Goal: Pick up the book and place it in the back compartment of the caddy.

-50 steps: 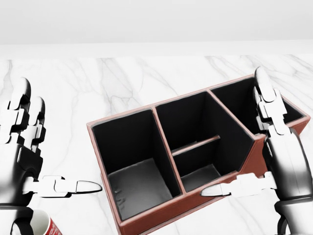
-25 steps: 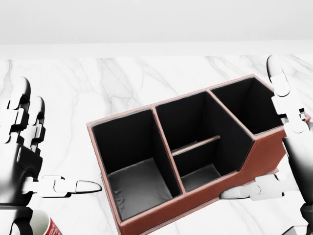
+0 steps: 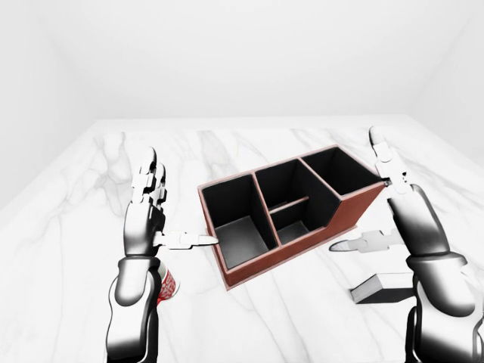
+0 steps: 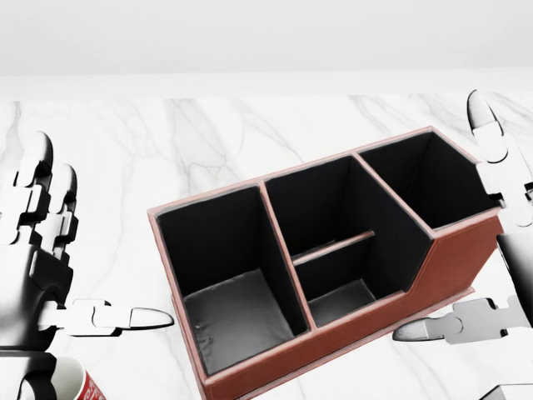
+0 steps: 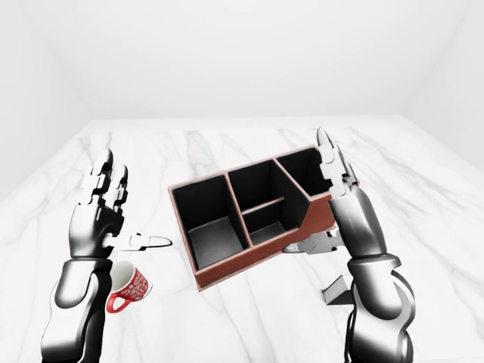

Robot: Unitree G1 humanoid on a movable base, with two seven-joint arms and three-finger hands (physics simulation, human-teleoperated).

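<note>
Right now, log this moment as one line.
left hand: open, empty | right hand: open, empty | grey book: flat on marble table, ungrasped | red-brown caddy: compartments empty

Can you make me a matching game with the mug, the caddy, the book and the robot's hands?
Things:
1. mug
2. caddy
3. book
4. left hand and right hand

States:
A. empty, dark inside
B. lying flat near the right arm
C. open, holding nothing
D. red and white, beside the left arm

Pairs: 1-D, 2-A, 3-B, 4-C
</note>
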